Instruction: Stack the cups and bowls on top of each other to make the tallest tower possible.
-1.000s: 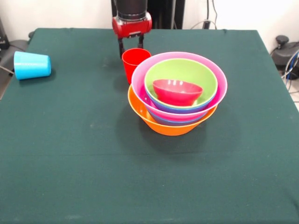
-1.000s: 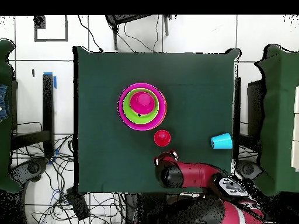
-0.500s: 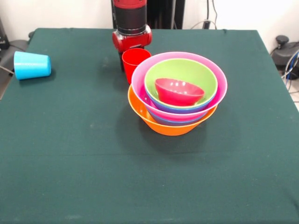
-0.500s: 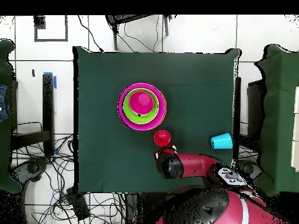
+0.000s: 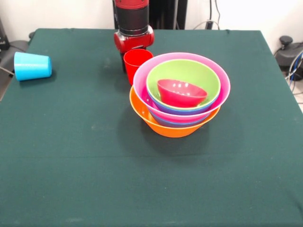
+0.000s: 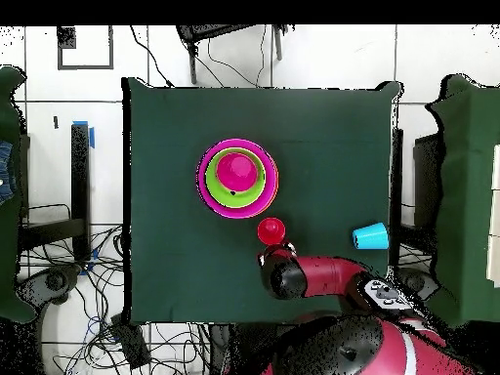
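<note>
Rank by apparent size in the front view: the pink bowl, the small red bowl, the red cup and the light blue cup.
1. pink bowl, clearly largest.
2. small red bowl.
3. light blue cup and red cup: not ranked. The red one is partly hidden behind the bowls.

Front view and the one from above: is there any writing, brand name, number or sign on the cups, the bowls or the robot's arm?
None can be read in either view.
The red cup, the light blue cup and the bowls of the tower show plain colour, with no print.
The arm shows no label or number.
</note>
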Robot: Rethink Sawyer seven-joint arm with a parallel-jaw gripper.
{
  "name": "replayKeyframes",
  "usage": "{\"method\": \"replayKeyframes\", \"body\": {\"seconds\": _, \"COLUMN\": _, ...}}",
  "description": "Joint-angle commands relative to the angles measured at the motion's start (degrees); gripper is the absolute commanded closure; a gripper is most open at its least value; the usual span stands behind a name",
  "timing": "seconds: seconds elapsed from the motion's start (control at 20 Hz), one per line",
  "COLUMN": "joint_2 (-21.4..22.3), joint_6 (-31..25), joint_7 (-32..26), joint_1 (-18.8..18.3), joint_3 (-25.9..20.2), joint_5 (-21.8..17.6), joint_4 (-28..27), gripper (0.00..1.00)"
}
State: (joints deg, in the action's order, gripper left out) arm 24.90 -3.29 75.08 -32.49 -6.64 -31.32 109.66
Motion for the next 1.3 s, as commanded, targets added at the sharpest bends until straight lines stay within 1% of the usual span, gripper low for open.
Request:
{"method": "replayKeyframes", "body": {"seconds": 0.05, "joint_2": 7.15, "joint_6": -3.51, "joint_7": 6.0, "joint_1": 1.24, "joint_3": -4.19, "joint_5": -0.52, "joint_4": 4.18, "gripper": 0.0}}
{"method": "replayKeyframes", "body": {"seconds": 0.1, "joint_2": 10.57, "joint_6": -2.87, "joint_7": 8.83, "joint_1": 2.05, "joint_3": -2.84, "joint_5": 1.12, "joint_4": 7.66, "gripper": 0.0}}
{"method": "replayKeyframes", "body": {"seconds": 0.15, "joint_2": 12.0, "joint_6": -2.1, "joint_7": 10.3, "joint_1": 2.9, "joint_3": -1.64, "joint_5": 1.69, "joint_4": 9.12, "gripper": 0.0}}
{"method": "replayKeyframes", "body": {"seconds": 0.2, "joint_2": 14.33, "joint_6": -1.53, "joint_7": 12.22, "joint_1": 4.64, "joint_3": 0.25, "joint_5": 2.61, "joint_4": 11.14, "gripper": 0.0}}
{"method": "replayKeyframes", "body": {"seconds": 0.3, "joint_2": 16.8, "joint_6": -1.15, "joint_7": 13.64, "joint_1": 6.81, "joint_3": 2.54, "joint_5": 3.15, "joint_4": 13.46, "gripper": 0.0}}
{"method": "replayKeyframes", "body": {"seconds": 0.4, "joint_2": 18.93, "joint_6": -1.02, "joint_7": 14.67, "joint_1": 7.72, "joint_3": 3.64, "joint_5": 3.95, "joint_4": 15.52, "gripper": 0.0}}
{"method": "replayKeyframes", "body": {"seconds": 0.55, "joint_2": 22.93, "joint_6": -2.94, "joint_7": 15.34, "joint_1": 7.43, "joint_3": 3.52, "joint_5": 5.54, "joint_4": 18.81, "gripper": 0.0}}
{"method": "replayKeyframes", "body": {"seconds": 0.6, "joint_2": 24.97, "joint_6": -4.36, "joint_7": 15.01, "joint_1": 6.09, "joint_3": 2.41, "joint_5": 6.17, "joint_4": 20.39, "gripper": 0.0}}
{"method": "replayKeyframes", "body": {"seconds": 0.65, "joint_2": 26.14, "joint_6": -5.12, "joint_7": 14.89, "joint_1": 5.51, "joint_3": 1.79, "joint_5": 6.58, "joint_4": 21.4, "gripper": 0.0}}
{"method": "replayKeyframes", "body": {"seconds": 0.7, "joint_2": 27.85, "joint_6": -6.92, "joint_7": 14.26, "joint_1": 3.82, "joint_3": 0.39, "joint_5": 7.49, "joint_4": 22.5, "gripper": 0.0}}
{"method": "replayKeyframes", "body": {"seconds": 0.8, "joint_2": 28.82, "joint_6": -8.25, "joint_7": 13.89, "joint_1": 1.92, "joint_3": -1.05, "joint_5": 8.4, "joint_4": 23.3, "gripper": 0.0}}
{"method": "replayKeyframes", "body": {"seconds": 0.9, "joint_2": 27.89, "joint_6": -8.22, "joint_7": 13.44, "joint_1": 1.31, "joint_3": -1.22, "joint_5": 8.02, "joint_4": 22.66, "gripper": 0.0}}
{"method": "replayKeyframes", "body": {"seconds": 1.0, "joint_2": 25.93, "joint_6": -7.35, "joint_7": 12.46, "joint_1": 0.35, "joint_3": -1.37, "joint_5": 6.74, "joint_4": 21.12, "gripper": 0.0}}
{"method": "replayKeyframes", "body": {"seconds": 1.05, "joint_2": 25.71, "joint_6": -7.35, "joint_7": 11.85, "joint_1": -0.31, "joint_3": -1.69, "joint_5": 6.26, "joint_4": 20.9, "gripper": 0.0}}
{"method": "replayKeyframes", "body": {"seconds": 1.3, "joint_2": 22.47, "joint_6": -9.6, "joint_7": 5.93, "joint_1": -5.79, "joint_3": -5.08, "joint_5": 3.37, "joint_4": 15.77, "gripper": 0.0}}
